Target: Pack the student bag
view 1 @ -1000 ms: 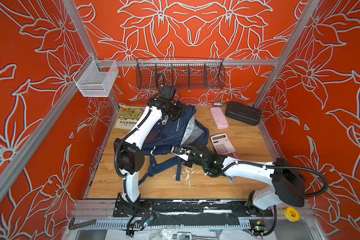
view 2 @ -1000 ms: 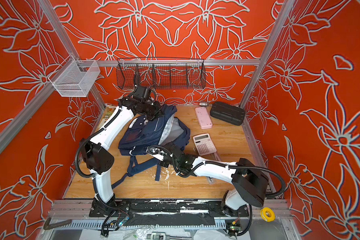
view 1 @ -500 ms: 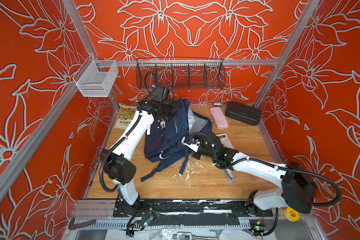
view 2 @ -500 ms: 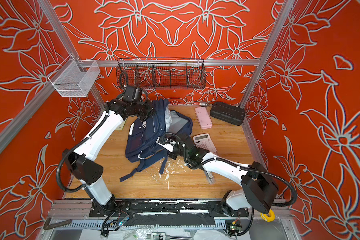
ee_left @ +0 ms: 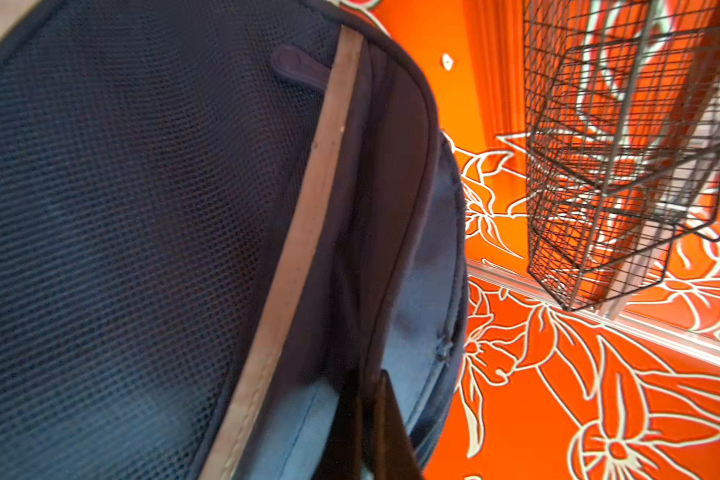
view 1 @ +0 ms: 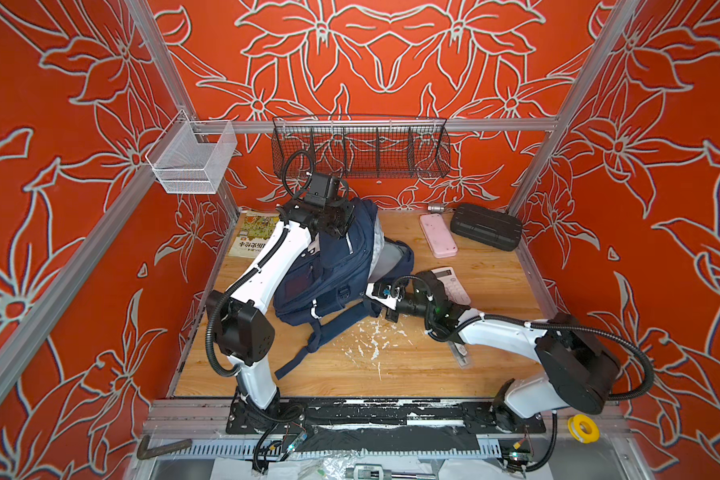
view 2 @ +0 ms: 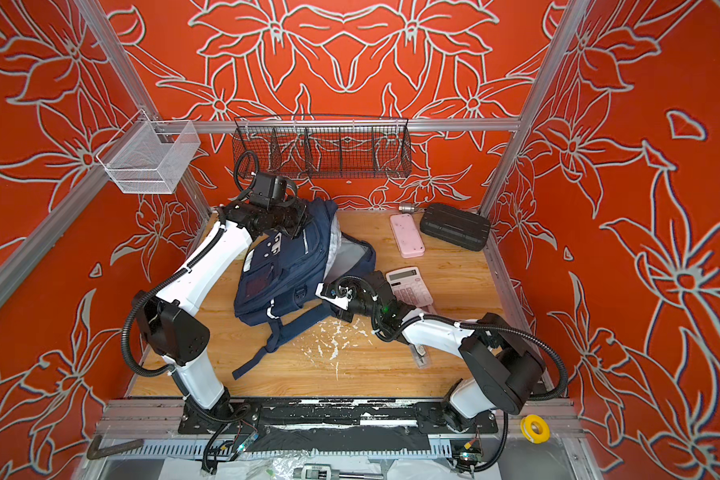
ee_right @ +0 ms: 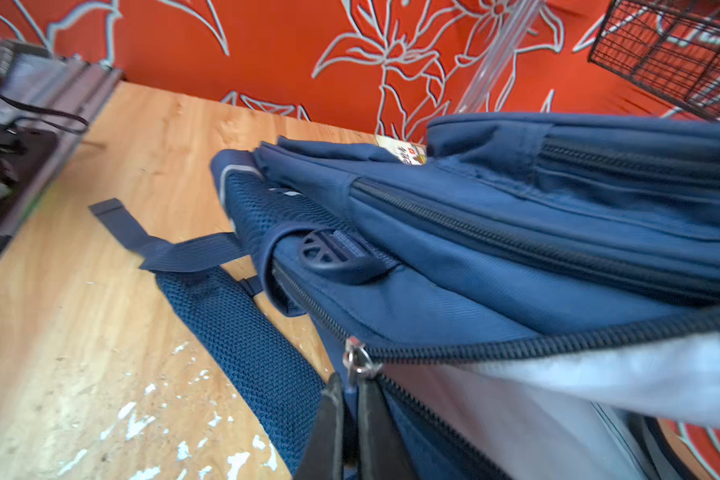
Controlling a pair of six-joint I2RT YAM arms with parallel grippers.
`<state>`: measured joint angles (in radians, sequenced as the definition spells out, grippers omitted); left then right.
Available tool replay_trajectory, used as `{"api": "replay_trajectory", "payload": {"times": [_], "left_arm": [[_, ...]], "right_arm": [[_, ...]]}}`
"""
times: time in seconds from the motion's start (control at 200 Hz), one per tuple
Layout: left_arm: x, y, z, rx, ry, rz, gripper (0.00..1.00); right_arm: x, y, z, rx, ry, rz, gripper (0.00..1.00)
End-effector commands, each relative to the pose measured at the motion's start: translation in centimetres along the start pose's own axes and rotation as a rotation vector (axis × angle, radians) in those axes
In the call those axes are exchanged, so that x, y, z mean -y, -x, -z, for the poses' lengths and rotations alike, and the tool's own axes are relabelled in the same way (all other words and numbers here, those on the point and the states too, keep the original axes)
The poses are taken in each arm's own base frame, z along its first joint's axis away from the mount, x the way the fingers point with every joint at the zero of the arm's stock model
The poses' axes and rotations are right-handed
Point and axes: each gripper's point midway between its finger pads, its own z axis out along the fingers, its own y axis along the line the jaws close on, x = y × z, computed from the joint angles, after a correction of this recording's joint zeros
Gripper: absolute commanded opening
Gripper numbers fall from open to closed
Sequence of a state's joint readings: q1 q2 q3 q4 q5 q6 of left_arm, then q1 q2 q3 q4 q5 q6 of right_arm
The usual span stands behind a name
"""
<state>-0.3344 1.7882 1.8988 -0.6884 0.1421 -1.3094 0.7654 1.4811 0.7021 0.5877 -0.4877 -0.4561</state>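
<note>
The student bag (view 1: 329,274) (view 2: 283,270) is navy. It stands tilted on the wooden table, top end raised toward the back wall. My left gripper (view 1: 341,226) (view 2: 296,226) is shut on the fabric at the top of the bag (ee_left: 412,332); the closed fingertips (ee_left: 385,415) pinch a fold there. My right gripper (view 1: 371,289) (view 2: 323,291) (ee_right: 350,386) is shut on the zip pull just below the silver slider (ee_right: 356,361) at the bag's side. The main compartment gapes open, and its grey lining (view 1: 387,253) (ee_right: 599,374) shows.
A book (view 1: 252,237) lies at the back left behind the left arm. A pink case (view 1: 438,235), a black ribbed hard case (view 1: 486,226) and a calculator (view 1: 454,282) lie at the back right. A black wire basket (view 1: 360,149) and a white mesh basket (view 1: 192,160) hang on the rail.
Over the last second my left gripper has shifted the bag's top a little to the left, and the bag has stayed tilted. My right gripper has followed on the zip.
</note>
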Motion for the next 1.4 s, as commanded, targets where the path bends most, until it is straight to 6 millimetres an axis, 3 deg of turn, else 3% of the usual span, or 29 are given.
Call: {"api": "replay_trajectory", "payload": {"times": [0.0, 0.165, 0.285, 0.485, 0.631, 0.741, 0.786, 0.861, 0.926, 1.021, 1.261, 1.391], "left_arm": [[8.0, 1.7, 5.2, 0.107, -0.288, 0.021, 0.0], [8.5, 1.3, 4.7, 0.118, -0.291, 0.02, 0.0], [8.9, 0.7, 3.8, 0.107, -0.277, 0.004, 0.0], [10.4, 0.2, 3.7, 0.099, -0.294, -0.019, 0.0], [9.9, 0.1, 3.2, 0.095, -0.277, -0.026, 0.0], [9.2, 0.4, 4.0, 0.112, -0.259, -0.075, 0.0], [8.7, 0.4, 4.5, 0.104, -0.246, -0.116, 0.0], [7.6, 0.4, 5.3, 0.075, -0.228, -0.205, 0.0], [6.1, 0.4, 5.8, 0.055, -0.201, -0.282, 0.0], [3.4, 0.5, 6.6, 0.037, -0.138, -0.382, 0.0], [-1.3, 0.0, 7.6, -0.038, -0.061, -0.573, 0.0], [-3.5, -1.1, 7.0, -0.132, -0.015, -0.639, 0.0]], "right_arm": [[-2.4, 2.4, 0.1, 0.105, 0.136, -0.008, 0.0], [-2.0, 3.1, -0.6, 0.152, 0.111, -0.045, 0.0], [-2.8, 3.6, -1.8, 0.147, 0.148, -0.059, 0.0], [-3.6, 2.8, -3.3, 0.127, 0.167, -0.117, 0.0], [-3.3, 2.7, -3.9, 0.133, 0.14, -0.133, 0.0], [-2.4, 2.9, -3.4, 0.123, 0.087, -0.142, 0.0], [-2.0, 3.1, -3.1, 0.107, 0.069, -0.152, 0.02], [-1.7, 3.5, -2.4, 0.083, 0.055, -0.173, 0.17], [-1.5, 3.6, -1.9, 0.053, 0.05, -0.198, 0.36], [-1.1, 3.7, -1.1, 0.031, 0.04, -0.243, 0.52], [0.4, 5.9, 2.7, 0.062, 0.0, -0.276, 0.62], [1.8, 6.4, 5.2, 0.027, -0.05, -0.276, 0.65]]}}
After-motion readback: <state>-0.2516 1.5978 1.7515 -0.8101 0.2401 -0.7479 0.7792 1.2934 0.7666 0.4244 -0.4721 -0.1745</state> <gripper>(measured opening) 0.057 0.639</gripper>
